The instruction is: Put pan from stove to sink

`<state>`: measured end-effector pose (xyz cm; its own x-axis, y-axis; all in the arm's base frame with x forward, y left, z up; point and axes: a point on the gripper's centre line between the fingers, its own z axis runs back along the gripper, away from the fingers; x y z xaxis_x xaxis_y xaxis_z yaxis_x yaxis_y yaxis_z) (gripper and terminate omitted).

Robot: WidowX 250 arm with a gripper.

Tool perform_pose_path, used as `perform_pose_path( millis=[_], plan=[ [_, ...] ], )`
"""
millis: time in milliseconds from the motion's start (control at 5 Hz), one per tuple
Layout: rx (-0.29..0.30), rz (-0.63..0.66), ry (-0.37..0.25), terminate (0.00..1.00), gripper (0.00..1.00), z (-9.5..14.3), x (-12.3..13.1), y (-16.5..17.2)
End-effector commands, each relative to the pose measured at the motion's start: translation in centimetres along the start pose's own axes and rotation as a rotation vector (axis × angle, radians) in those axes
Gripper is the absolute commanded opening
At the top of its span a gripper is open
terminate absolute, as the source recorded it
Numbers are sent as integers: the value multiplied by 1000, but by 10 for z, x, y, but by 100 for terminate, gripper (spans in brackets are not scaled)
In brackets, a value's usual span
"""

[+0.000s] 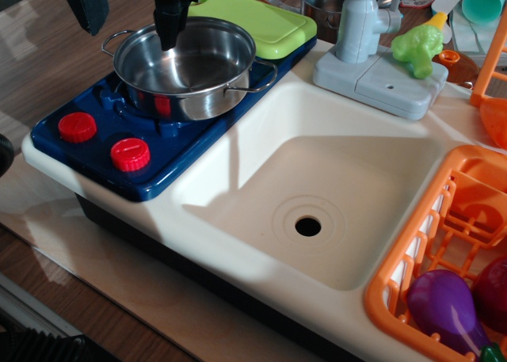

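While the pan [186, 69] sits on the stove [150, 140], the pincer [127, 13] hangs spread wide, one finger inside the rim, one outside. Looks like the grab step; next it needs to pinch that rim and carry it to the sink [317, 196]. Count: one pan, two red knobs [78, 127].

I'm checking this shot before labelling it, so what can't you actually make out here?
All in the one view:
- gripper: the top edge cuts it off; whether either finger touches the pan is unclear.
- steel pot: largely hidden behind the grey faucet.
- stove: the burner beneath the pan is covered.
- purple eggplant and orange rack: cropped at the right and bottom edges.
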<state>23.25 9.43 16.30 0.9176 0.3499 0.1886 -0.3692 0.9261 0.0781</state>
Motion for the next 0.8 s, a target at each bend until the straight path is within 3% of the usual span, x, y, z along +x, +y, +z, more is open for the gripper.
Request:
perform_pose_path(
  millis=[0,600],
  plan=[
    [-34,41,-45,0,100,2,-6,5],
    [-128,97,-65,0,100,-32,-18,5]
  ],
)
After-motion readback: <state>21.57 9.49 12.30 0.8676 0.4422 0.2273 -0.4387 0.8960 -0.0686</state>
